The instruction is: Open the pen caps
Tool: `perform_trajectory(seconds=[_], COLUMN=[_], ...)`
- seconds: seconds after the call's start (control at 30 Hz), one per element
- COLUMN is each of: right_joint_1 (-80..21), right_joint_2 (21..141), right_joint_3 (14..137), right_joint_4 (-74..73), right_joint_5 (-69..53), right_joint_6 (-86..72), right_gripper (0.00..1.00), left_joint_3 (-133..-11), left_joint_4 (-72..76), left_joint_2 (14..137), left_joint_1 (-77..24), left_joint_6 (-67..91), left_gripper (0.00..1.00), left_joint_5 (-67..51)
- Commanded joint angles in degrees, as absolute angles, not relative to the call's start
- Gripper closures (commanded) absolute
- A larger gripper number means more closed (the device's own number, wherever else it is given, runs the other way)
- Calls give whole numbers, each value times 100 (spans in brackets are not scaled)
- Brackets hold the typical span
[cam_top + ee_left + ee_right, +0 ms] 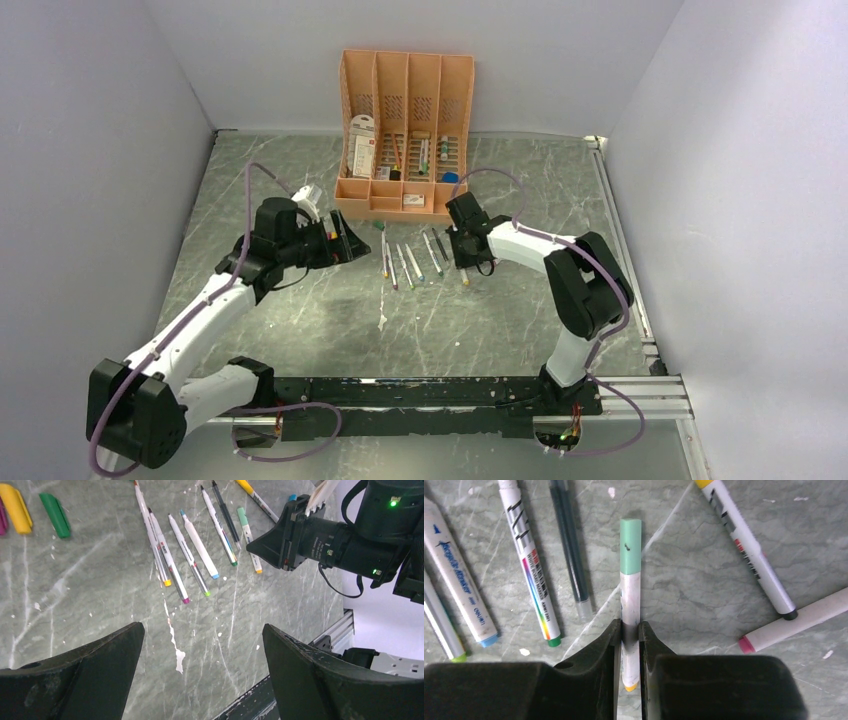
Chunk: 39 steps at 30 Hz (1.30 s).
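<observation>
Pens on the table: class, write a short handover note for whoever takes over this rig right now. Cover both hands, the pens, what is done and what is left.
Left hand: open, empty, above the table.
Right hand: shut on the barrel of the mint-capped pen; its mint cap is on.
Things: the row of pens lies on the table; a thick yellow pen and a short thick green one lie beside it.
Done: no caps off yet that I can see.
Left: pull the mint cap, then check the other pens; I cannot tell which are capped.
</observation>
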<state>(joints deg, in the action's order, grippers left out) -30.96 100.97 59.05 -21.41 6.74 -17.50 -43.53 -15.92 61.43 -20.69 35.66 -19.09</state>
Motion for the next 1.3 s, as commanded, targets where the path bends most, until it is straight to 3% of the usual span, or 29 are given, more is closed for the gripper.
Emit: perform_trajectory(seconds=[0.0, 0.67, 0.97, 1.27], right_joint_1=[-3182, -3182, -3184, -3207], right_joint_2=[9997, 8205, 7330, 6632], right_joint_3=[5769, 5845, 5591, 4794], right_joint_4=[-2547, -3154, -2763, -1667], right_joint_5=[269, -477, -1415, -2751], right_joint_6=[-1880, -1836, -2072, -2807], right_gripper=[100, 100, 100, 100], left_joint_3=[-4018, -3662, -3307, -3022], left_joint_4=[-1040, -948, 189, 1789], left_joint_2=[5811, 5335, 5428, 5974], left_joint_1=[-2086, -2100, -2189, -2934], left_joint_6=[3864, 4278, 4949, 5610], left_gripper=[0, 0, 0, 0], left_joint_5=[-2303, -2284, -2753, -2584])
